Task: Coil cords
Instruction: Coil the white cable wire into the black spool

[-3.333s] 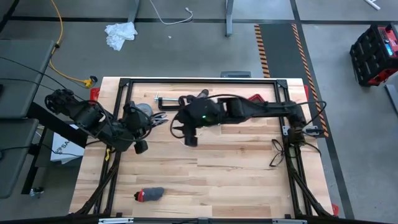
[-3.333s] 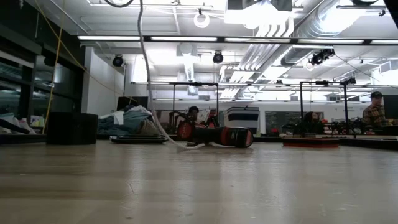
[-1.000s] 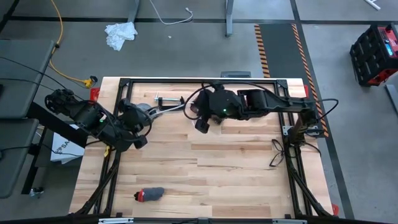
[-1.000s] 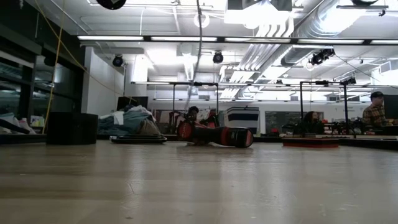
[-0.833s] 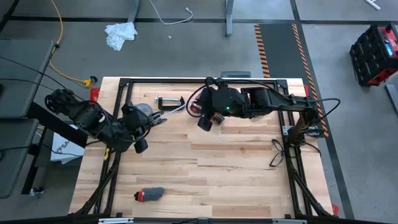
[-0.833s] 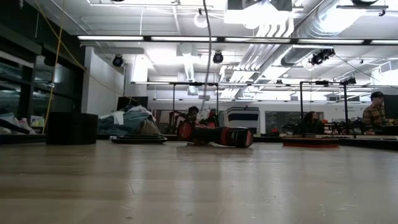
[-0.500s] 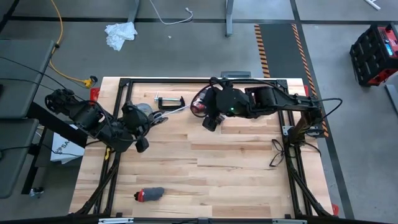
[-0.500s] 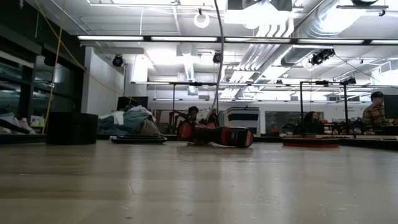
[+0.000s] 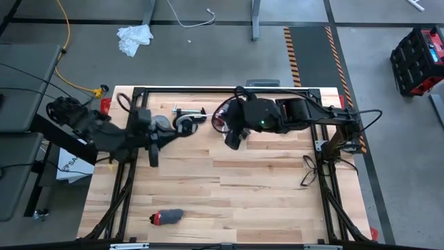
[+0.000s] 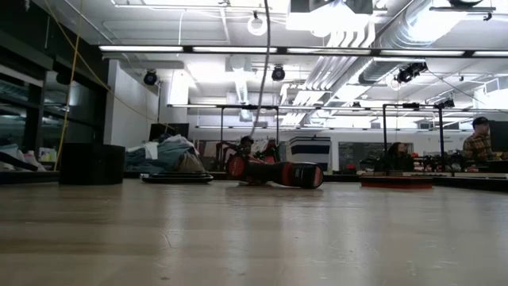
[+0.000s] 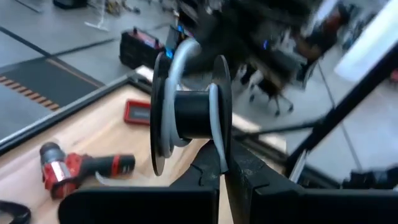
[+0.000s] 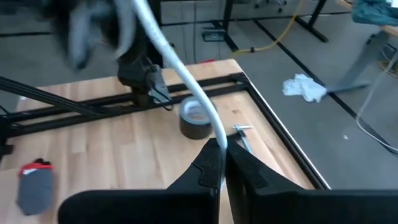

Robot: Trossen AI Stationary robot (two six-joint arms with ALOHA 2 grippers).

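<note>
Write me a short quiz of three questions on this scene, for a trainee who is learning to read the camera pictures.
1. True or false: the right gripper is shut on the white cable.
2. What does the left gripper hold? A) a hammer B) a black spool with cable wound on it C) a cup
3. Short answer: which object lies alone on the table, far from both arms?

Key: 1. True. 2. B. 3. The red and grey bottle-like object.
</note>
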